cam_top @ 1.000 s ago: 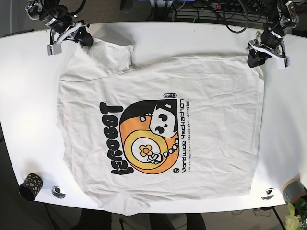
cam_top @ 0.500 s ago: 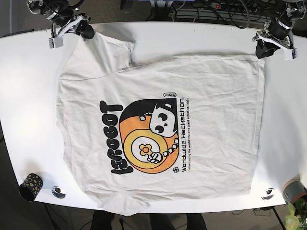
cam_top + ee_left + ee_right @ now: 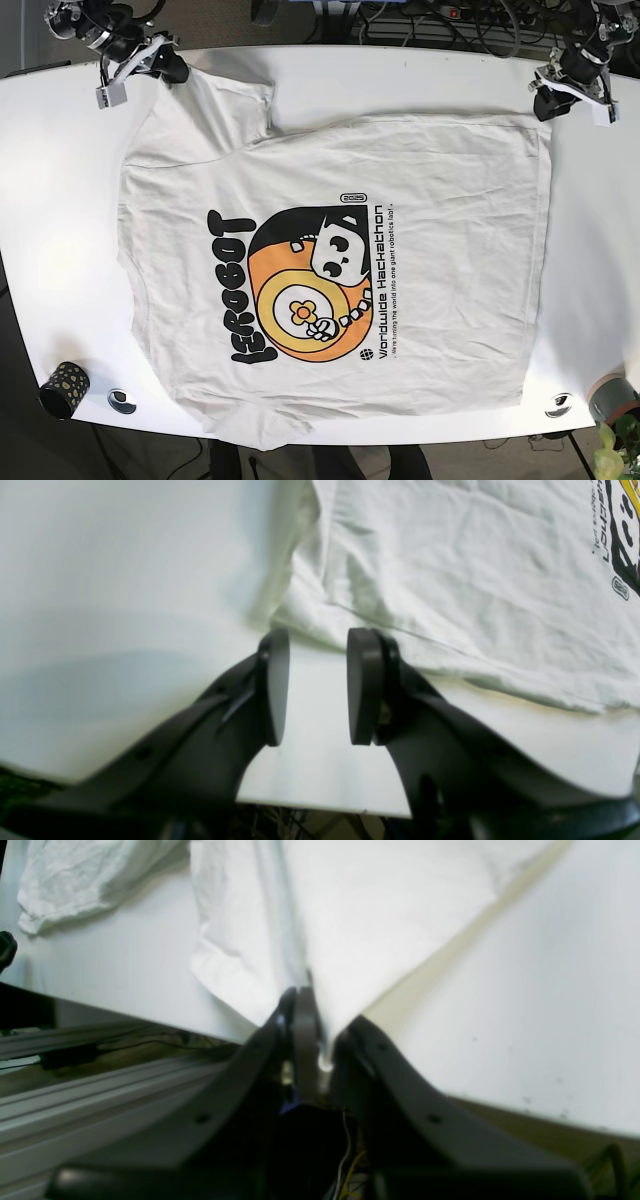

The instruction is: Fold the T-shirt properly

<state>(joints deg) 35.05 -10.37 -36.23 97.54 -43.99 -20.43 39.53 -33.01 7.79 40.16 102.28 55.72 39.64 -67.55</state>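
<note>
Since a second ago both of my claws have pulled back toward the far table edge: my right gripper (image 3: 312,1040) stays pinched tight on the sleeve corner of the T-shirt (image 3: 400,260), while my left gripper (image 3: 318,687) stands parted with nothing between its pads, the hem corner lying just beyond them. Outward, the shirt lies spread print-up (somewhat wrinkled) across the white table (image 3: 60,200).

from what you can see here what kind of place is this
Most likely a robotics lab or hackathon workbench: a white table carries a hackathon-print T-shirt, and cables and a power strip run along its far edge.
</note>
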